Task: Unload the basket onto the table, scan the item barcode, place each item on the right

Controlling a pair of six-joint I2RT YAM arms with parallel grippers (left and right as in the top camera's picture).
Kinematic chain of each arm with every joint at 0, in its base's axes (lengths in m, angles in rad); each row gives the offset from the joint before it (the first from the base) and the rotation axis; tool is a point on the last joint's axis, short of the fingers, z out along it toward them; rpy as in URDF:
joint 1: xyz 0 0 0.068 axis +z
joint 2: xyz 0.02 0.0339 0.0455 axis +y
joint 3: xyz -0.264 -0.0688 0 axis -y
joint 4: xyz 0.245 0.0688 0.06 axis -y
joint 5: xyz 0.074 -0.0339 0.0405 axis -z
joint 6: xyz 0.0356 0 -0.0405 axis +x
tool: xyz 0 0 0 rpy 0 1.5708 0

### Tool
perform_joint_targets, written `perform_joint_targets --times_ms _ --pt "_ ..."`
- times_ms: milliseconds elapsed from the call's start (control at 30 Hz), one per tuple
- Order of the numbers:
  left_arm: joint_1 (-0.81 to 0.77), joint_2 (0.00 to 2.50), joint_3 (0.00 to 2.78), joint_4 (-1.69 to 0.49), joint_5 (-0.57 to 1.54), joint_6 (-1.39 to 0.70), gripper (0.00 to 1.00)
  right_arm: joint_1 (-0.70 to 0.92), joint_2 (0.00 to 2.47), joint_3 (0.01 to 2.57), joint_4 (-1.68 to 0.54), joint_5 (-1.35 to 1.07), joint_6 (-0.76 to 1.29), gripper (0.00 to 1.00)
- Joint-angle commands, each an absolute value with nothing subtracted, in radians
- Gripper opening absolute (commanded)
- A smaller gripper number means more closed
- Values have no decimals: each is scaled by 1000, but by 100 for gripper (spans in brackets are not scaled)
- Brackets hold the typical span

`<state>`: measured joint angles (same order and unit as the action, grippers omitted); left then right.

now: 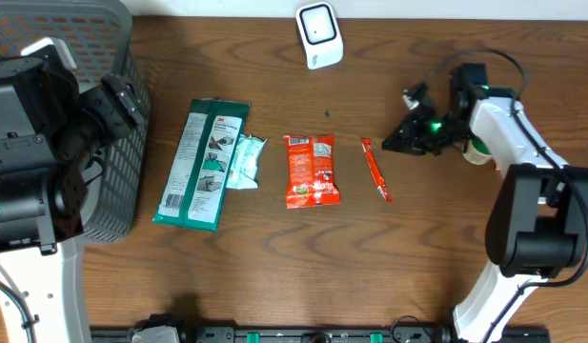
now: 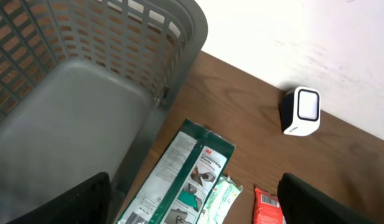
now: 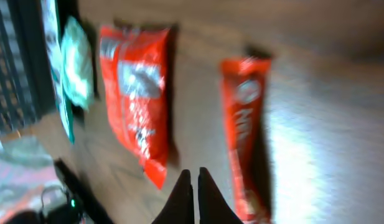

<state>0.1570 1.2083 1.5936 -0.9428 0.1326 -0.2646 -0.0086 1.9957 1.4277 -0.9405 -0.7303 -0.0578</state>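
Four items lie in a row on the wooden table: a long green 3M package (image 1: 200, 164), a small green-white packet (image 1: 244, 162), a red pouch (image 1: 311, 170) and a thin red stick pack (image 1: 375, 169). The white barcode scanner (image 1: 318, 35) stands at the back. My right gripper (image 1: 389, 144) hovers just right of the stick pack, shut with nothing between its fingers (image 3: 193, 177). The right wrist view is blurred and shows the stick pack (image 3: 241, 124) and the pouch (image 3: 139, 93) ahead of it. My left gripper (image 2: 195, 205) is wide open above the grey basket, holding nothing.
A grey plastic basket (image 1: 122, 143) stands at the left edge, and the left arm (image 1: 36, 143) sits over it. The basket's inside (image 2: 61, 106) is bare. A barcode shows on the pouch's corner (image 2: 266, 200). The scanner (image 2: 302, 112) faces up.
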Motion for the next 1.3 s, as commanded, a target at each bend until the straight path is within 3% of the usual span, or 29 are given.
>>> perform_joint_targets --times_ms 0,167,1267 --pt "161 1208 1594 -945 139 -256 86 47 1992 1419 -963 -687 -111 1" --pt "161 1208 1594 -945 139 -256 85 69 1996 1373 -943 -595 -110 1" --pt "161 1208 1594 -945 139 -256 86 62 1998 1269 -791 -608 -110 1"
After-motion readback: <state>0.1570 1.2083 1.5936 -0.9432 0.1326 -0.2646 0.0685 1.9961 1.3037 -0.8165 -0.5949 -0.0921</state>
